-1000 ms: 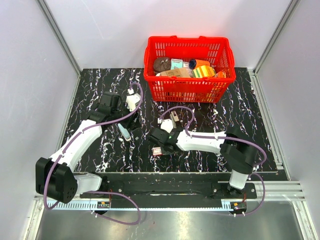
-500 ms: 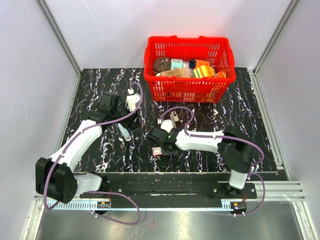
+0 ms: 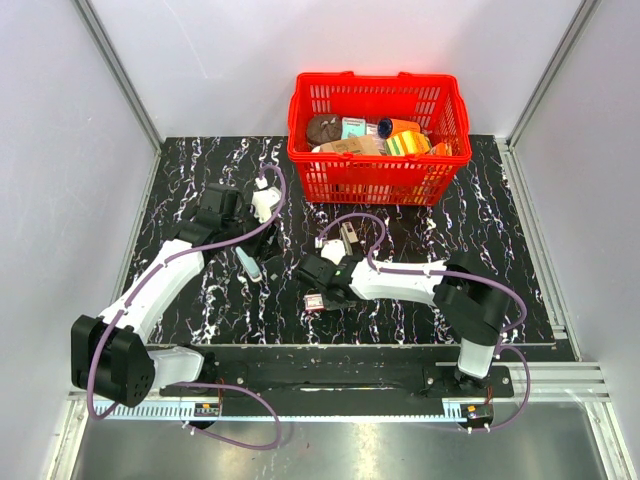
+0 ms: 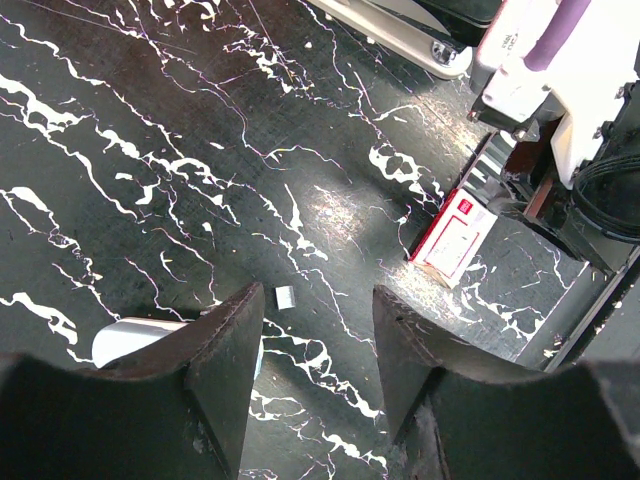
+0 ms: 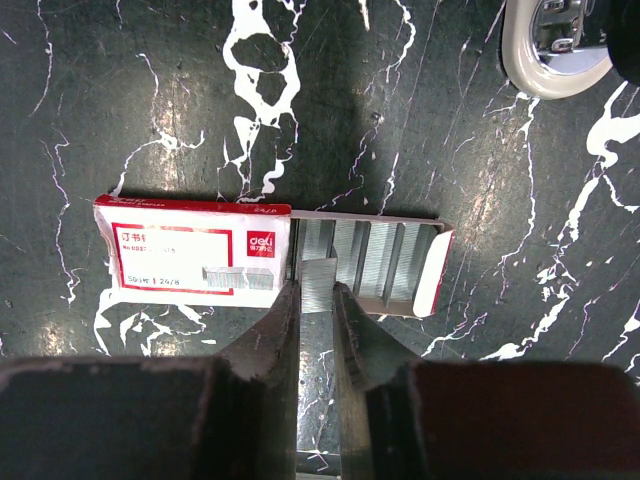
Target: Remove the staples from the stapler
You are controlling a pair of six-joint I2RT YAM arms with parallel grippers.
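The stapler (image 3: 346, 238) lies on the black marbled table in front of the red basket; its pale-rimmed metal end shows in the right wrist view (image 5: 556, 42) and it lies along the top of the left wrist view (image 4: 398, 27). My right gripper (image 3: 313, 290) (image 5: 316, 292) is shut on a short strip of staples (image 5: 320, 280) over the open tray of the red-and-white staple box (image 5: 190, 250). My left gripper (image 3: 262, 248) (image 4: 318, 300) is open and empty above the table, next to the pale blue pill-shaped object (image 3: 248, 263).
The red basket (image 3: 372, 176) full of items stands at the back. A small loose staple piece (image 4: 284, 297) lies on the table between my left fingers. The staple box (image 4: 455, 235) and the right wrist are to the right of my left gripper.
The right arm's forearm has shifted slightly left; its gripper stays at the staple box. The left arm has not moved.
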